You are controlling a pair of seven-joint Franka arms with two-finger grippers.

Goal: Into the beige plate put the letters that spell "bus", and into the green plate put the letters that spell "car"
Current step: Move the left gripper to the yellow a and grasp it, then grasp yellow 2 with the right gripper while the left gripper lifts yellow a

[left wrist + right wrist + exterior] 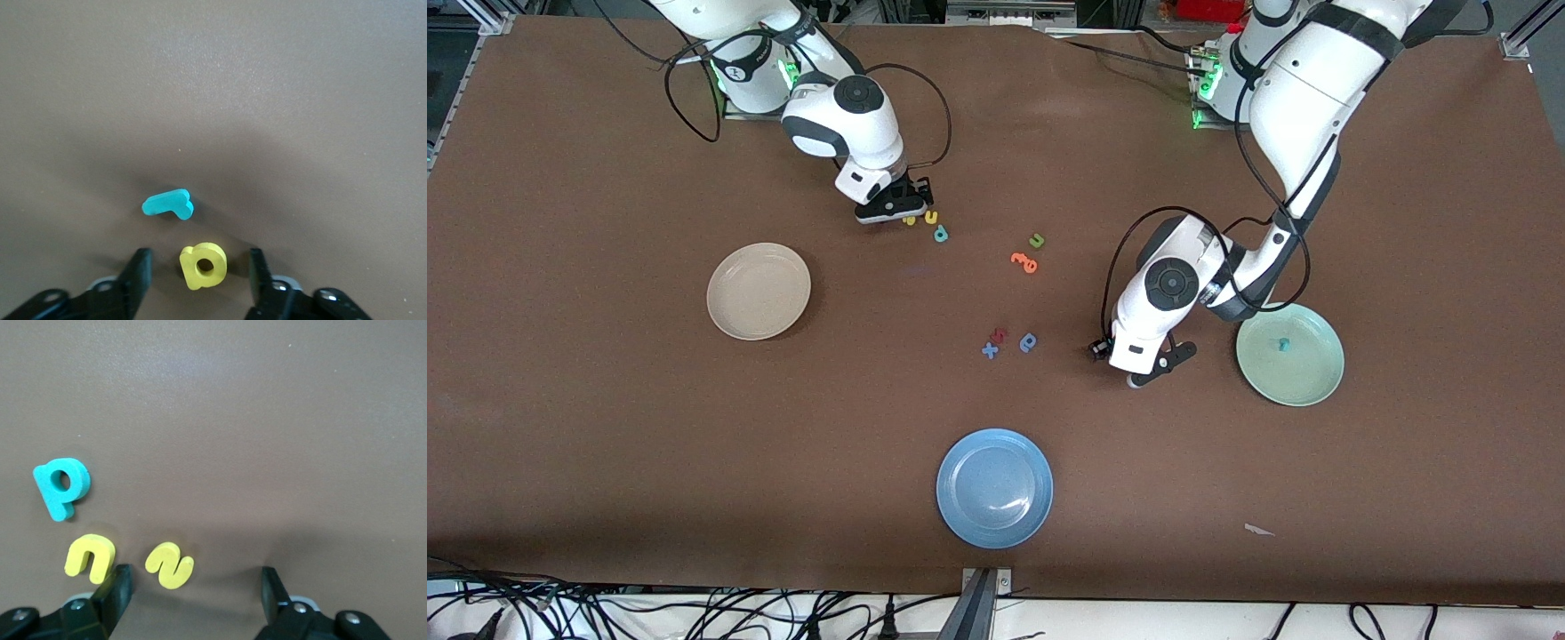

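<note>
My left gripper (199, 260) is down at the table beside the green plate (1303, 387), open, with the yellow a (203, 265) lying between its fingers and a gap on each side. The teal r (168, 203) lies just past the a. A teal c (1283, 344) rests in the green plate. My right gripper (195, 577) is open and low over the table, with the yellow s (170, 565) between its fingers. The yellow u (90, 558) and teal b (61, 487) lie beside it. The beige plate (758, 291) holds nothing.
A green u (1036, 240) and orange letters (1024, 262) lie mid-table. Blue letters (1028, 342) and a red letter (1000, 335) lie nearer the front camera. A blue plate (994, 487) sits near the front edge, with a white scrap (1258, 530) toward the left arm's end.
</note>
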